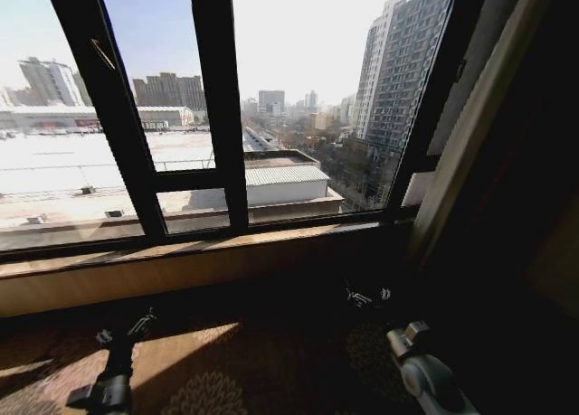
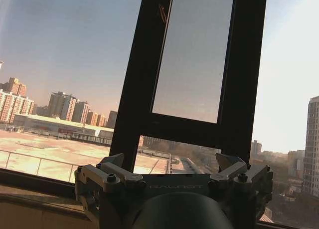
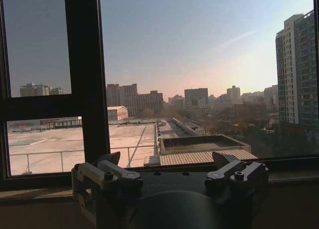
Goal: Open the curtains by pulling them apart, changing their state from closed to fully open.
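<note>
Your curtain (image 1: 470,135) hung gathered along the window's (image 1: 298,99) right edge, long axis near vertical. Your left gripper (image 1: 127,332) and right gripper (image 1: 368,297) sat low below the sill (image 1: 181,249), fingers apart, holding nothing.

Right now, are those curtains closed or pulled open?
Open: the window glass and dark frame stand uncovered with the city in plain sight. Both grippers, left and right, hang low, open and empty.

left tool (image 1: 127,329) low, spread, right tool (image 1: 368,297) low, spread

Right arm (image 1: 425,374) cut by frame edge
</note>
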You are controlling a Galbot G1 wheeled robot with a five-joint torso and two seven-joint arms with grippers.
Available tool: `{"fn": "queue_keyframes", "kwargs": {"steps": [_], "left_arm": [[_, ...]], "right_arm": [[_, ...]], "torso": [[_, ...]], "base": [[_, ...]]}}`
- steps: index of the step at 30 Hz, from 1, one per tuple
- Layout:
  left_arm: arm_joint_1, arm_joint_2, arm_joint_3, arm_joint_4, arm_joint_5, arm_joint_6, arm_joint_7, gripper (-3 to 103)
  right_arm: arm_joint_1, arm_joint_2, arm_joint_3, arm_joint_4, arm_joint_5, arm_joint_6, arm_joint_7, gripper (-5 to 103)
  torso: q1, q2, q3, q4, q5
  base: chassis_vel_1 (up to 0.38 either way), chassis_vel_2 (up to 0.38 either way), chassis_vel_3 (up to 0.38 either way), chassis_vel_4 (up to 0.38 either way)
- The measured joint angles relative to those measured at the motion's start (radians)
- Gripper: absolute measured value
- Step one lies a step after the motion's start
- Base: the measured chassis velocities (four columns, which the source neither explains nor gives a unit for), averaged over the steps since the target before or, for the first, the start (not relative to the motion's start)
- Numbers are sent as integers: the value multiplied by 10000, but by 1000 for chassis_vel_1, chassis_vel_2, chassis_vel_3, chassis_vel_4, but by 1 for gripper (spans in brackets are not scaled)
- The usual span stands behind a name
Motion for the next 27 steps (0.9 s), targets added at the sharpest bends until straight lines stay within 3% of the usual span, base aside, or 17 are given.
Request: {"fn": "queue_keyframes", "kwargs": {"steps": [27], "left_arm": [[-2, 0, 2, 0, 1, 0, 0, 100]], "right_arm": [[0, 0, 0, 0, 0, 0, 3, 100]], "torso": [[8, -4, 3, 0, 2]], "base": [[-14, 9, 14, -12]]}}
